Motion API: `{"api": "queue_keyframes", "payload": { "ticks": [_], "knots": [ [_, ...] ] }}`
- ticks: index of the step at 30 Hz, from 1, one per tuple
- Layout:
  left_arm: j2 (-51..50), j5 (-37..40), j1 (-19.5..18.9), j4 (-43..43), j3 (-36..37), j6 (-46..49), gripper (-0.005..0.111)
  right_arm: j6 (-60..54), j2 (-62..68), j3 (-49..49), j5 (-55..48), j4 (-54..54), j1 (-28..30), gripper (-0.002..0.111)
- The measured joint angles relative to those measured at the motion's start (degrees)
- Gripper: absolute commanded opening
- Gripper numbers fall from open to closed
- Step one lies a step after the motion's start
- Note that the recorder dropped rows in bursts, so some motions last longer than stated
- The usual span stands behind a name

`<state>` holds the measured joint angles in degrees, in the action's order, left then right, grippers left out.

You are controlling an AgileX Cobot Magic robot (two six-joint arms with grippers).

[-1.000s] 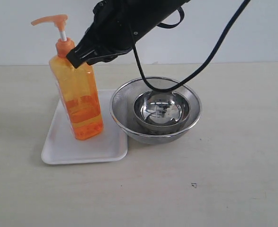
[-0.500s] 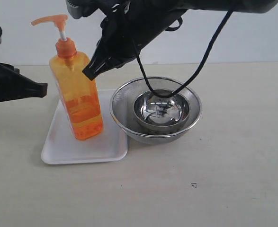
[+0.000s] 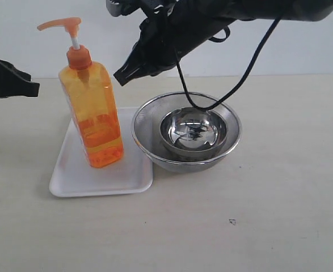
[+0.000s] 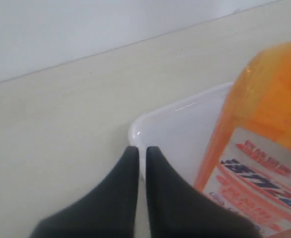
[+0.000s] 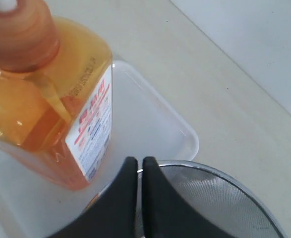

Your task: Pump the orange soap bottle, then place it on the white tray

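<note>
Bottle (image 3: 92, 119) upright on tray (image 3: 70, 182), at bowl's (image 3: 186, 133) 9 o'clock, standing free on its flat base | left gripper (image 3: 34, 89) at its 9 o'clock, right gripper (image 3: 121, 77) at 2 o'clock, both apart from it, jaws nearly closed, empty | placement seems done

Soap bottle (image 3: 92, 110) upright on tray (image 3: 75, 175); strainer bowl (image 3: 223, 150) just right of tray, smaller bowl (image 3: 193, 132) inside.

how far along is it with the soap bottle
Placing looks done: the orange soap bottle stands upright on the white tray. Nothing is in hand: the left gripper and right gripper are both shut, empty and clear of the bottle. Whether the pump was pressed cannot be told from here.
</note>
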<state>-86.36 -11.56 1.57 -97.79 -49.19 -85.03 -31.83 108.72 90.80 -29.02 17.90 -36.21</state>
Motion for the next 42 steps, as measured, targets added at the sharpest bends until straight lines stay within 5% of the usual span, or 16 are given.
{"api": "queue_keyframes", "payload": {
  "ticks": [6, 13, 20, 42],
  "knots": [
    [-2.39, -10.07, -0.27, 13.39, -0.73, 16.83, 0.005, -3.45, 3.43, -0.13, 1.89, 4.47, 0.14, 0.000],
    [-4.57, -11.92, -0.27, 19.43, -0.73, 23.69, 0.005, -8.85, 4.29, -0.13, 4.36, 10.35, 0.14, 0.000],
    [-5.66, -13.00, -0.27, 19.77, -0.73, 24.07, 0.005, -16.32, 4.29, -0.13, 4.45, 18.22, 0.02, 0.000],
    [-5.66, -12.96, -0.38, 11.14, -0.73, 12.96, 0.005, -17.12, 4.29, -0.13, 2.30, 18.12, -2.87, 0.000]
  ]
}}
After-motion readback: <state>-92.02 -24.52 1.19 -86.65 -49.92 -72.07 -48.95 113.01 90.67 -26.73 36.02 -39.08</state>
